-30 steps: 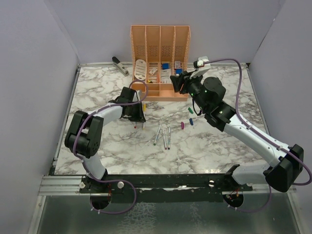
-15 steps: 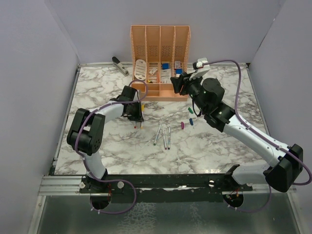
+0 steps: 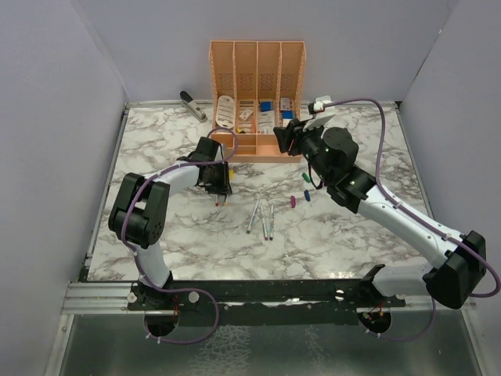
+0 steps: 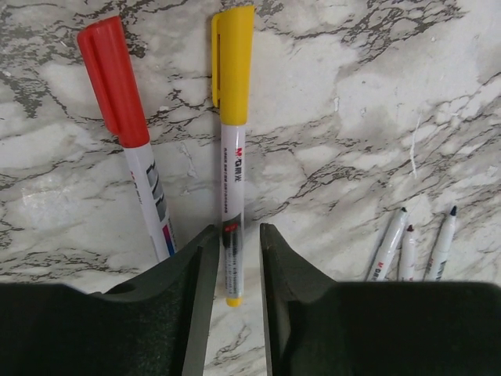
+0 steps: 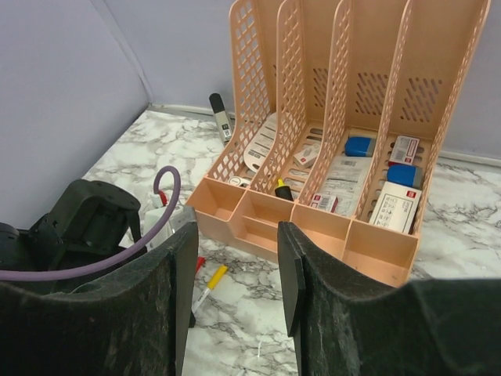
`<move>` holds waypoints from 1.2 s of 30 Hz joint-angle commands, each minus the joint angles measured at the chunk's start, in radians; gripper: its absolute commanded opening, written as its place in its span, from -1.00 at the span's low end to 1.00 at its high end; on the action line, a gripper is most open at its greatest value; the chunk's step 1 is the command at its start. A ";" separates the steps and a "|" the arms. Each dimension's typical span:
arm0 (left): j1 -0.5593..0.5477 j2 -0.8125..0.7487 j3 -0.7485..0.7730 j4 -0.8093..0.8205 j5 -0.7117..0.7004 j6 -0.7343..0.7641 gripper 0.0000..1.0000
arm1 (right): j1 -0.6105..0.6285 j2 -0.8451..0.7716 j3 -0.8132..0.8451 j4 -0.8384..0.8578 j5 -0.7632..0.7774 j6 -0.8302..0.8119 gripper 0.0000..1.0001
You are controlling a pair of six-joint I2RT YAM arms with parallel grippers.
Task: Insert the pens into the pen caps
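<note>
In the left wrist view a yellow-capped pen [image 4: 232, 141] and a red-capped pen [image 4: 129, 133] lie side by side on the marble. My left gripper [image 4: 239, 229] is open, with the yellow pen's rear end lying between its jaws with small gaps either side. Three uncapped pens [image 4: 390, 244] lie to the right, and they also show in the top view [image 3: 263, 218]. Loose green [image 3: 306, 177], purple [image 3: 293, 201] and blue [image 3: 307, 196] caps lie right of them. My right gripper [image 5: 237, 231] is open and empty, raised near the organiser.
The orange organiser [image 3: 257, 149] with small boxes stands at the back centre; its front trays show in the right wrist view [image 5: 313, 223]. A grey stapler [image 3: 192, 104] lies at the back left. Grey walls enclose the table on three sides.
My left gripper has shifted slightly away from me over the capped pens. My right gripper has come down a little near the organiser. The yellow pen's rear end has shifted left; the other pens and caps have not moved.
</note>
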 commanded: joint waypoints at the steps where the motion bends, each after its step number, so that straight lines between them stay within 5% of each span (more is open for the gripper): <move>1: 0.000 0.004 0.038 -0.004 -0.012 0.010 -0.31 | 0.003 -0.015 -0.013 0.007 0.015 0.012 -0.10; 12: 0.000 -0.097 0.082 -0.012 0.060 0.022 -0.17 | 0.003 -0.027 -0.035 0.015 0.061 0.042 -0.04; 18: -0.016 -0.191 0.053 0.043 0.093 0.126 -0.18 | 0.001 -0.060 -0.071 0.007 0.264 0.165 0.86; 27: -0.113 -0.246 -0.011 0.081 0.239 0.297 -0.22 | -0.136 -0.106 -0.122 -0.077 0.209 0.352 0.93; 31: -0.179 -0.264 -0.014 0.016 0.143 0.340 -0.22 | -0.235 -0.106 -0.120 -0.170 0.180 0.489 0.96; 36: -0.207 -0.205 0.070 -0.182 0.052 0.348 -0.22 | -0.242 -0.115 -0.139 -0.162 0.220 0.426 0.98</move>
